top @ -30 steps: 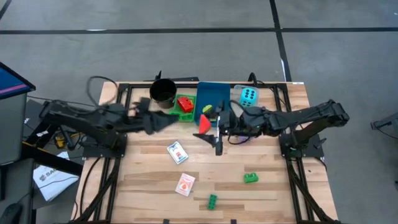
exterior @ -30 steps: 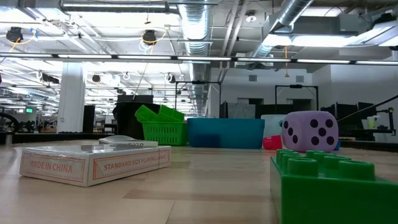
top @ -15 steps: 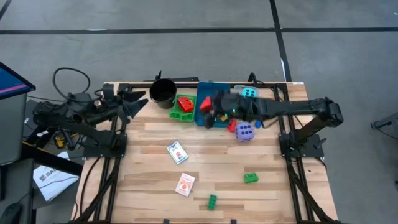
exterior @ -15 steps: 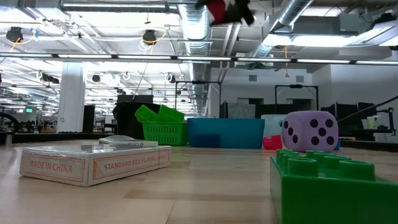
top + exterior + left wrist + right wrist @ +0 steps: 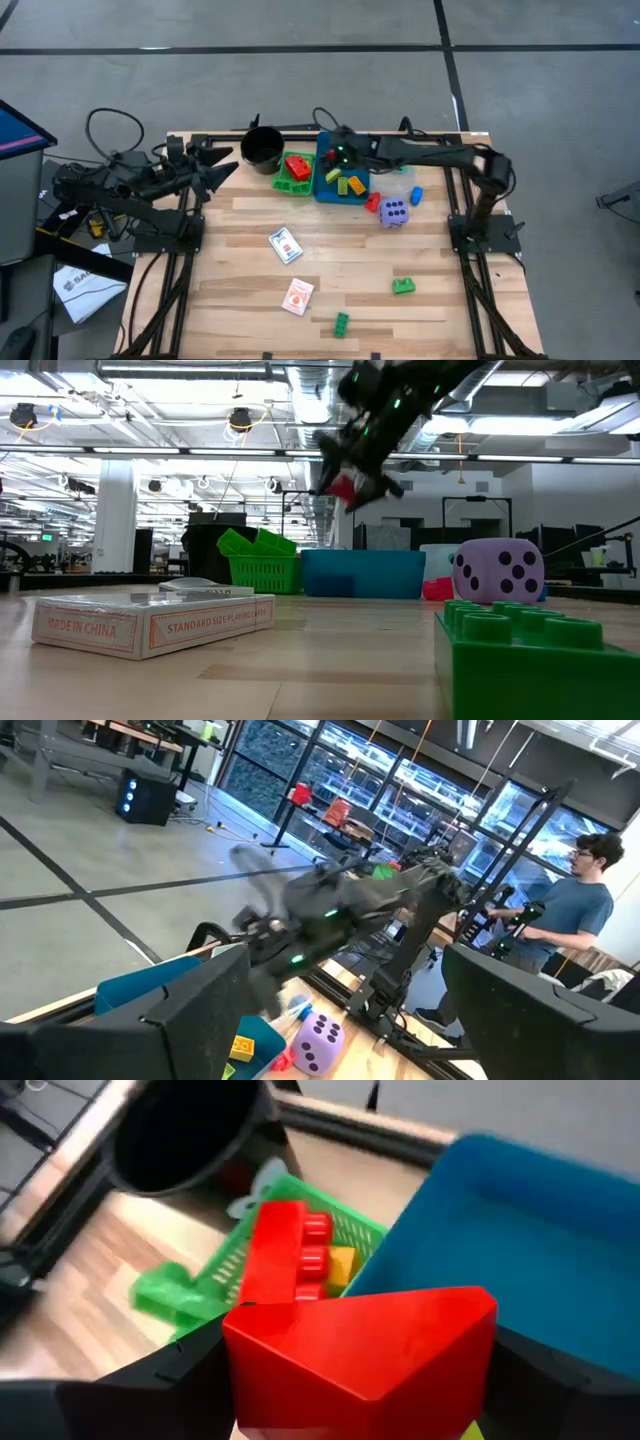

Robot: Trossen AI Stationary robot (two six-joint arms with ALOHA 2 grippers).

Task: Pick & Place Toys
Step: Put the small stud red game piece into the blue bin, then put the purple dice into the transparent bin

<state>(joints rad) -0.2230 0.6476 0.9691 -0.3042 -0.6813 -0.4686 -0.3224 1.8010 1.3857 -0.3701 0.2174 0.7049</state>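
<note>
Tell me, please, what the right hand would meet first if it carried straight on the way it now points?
Probably the blue tray. The right hand, shut on a red piece, hangs above its left side, with the green basket just beside; depth is unclear.

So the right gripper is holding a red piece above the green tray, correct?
Not quite: the right gripper does hold the red piece, but above the blue tray, not the green tray. The high view shows it.

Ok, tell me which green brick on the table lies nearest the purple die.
The green brick toward the right side, in front of the purple die; the other green brick lies farther off, near the front edge.
</note>
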